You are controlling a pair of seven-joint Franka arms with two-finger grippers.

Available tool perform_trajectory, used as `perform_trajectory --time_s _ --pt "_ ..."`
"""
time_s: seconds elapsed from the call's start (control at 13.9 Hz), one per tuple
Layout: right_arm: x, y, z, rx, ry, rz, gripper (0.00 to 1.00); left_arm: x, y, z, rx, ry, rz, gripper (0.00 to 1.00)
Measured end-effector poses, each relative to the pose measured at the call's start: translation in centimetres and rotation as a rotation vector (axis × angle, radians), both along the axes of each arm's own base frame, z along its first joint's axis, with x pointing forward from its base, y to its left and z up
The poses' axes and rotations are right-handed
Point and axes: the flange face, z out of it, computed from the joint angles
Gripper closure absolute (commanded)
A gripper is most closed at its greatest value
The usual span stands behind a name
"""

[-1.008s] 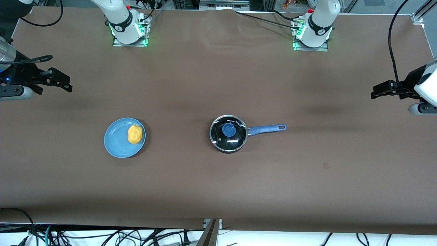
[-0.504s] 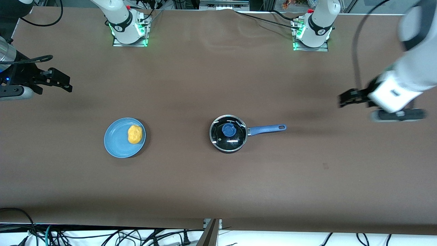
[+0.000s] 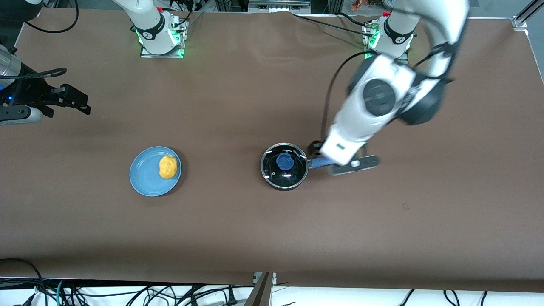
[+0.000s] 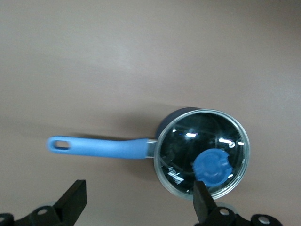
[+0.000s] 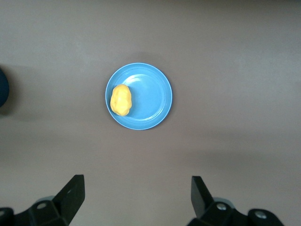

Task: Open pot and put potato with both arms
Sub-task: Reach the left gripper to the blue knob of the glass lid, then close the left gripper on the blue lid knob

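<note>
On the brown tabletop, a matte cloth-like sheet that covers the whole work surface with a few soft creases near the robots' bases, only a handful of things stand. The pot sits about midway along, a small black saucepan with its glass lid on and the blue knob in the middle of the glass. Its blue handle points toward the left arm's end of the tabletop.

The left arm reaches in from its base and bends down over that handle. The left hand hangs over the handle where it joins the pot, fingers spread wide. In the left wrist view one fingertip shows over the lid's edge. It touches nothing.

Well apart from the pot, toward the right arm's end, lies a flat light-blue plate. The potato rests on it, a lumpy yellow-orange piece on the side of the plate that faces the pot.

The right arm waits at its own end of the tabletop. The right hand hangs over the edge there, farther from the front camera than the plate, its fingers spread and empty in the right wrist view.

Both bases glow green at the foot. Black cables trail over the white floor along the tabletop's near edge, and more run among the metal framing by the bases.
</note>
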Motion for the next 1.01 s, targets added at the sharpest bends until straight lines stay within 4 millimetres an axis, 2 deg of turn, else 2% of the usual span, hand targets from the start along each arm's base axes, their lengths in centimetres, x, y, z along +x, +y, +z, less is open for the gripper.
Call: perform_trajectory --time_s 0.22,0.43,0.58,1.01 --pt "0.0 0.1 0.0 0.000 0.000 0.002 0.00 0.3 -4.3 -4.0 0.013 -0.007 0.003 0.00" --pt "0.0 0.1 0.0 0.000 0.000 0.002 0.00 -0.3 -6.9 -6.9 0.007 -0.013 0.023 0.00" --pt "0.0 0.2 0.0 0.000 0.000 0.003 0.00 -0.7 -7.8 -8.2 0.014 -0.008 0.026 0.00" --pt "0.0 0.2 0.0 0.000 0.000 0.003 0.00 -1.3 -9.6 -10.4 0.016 -0.018 0.057 0.00"
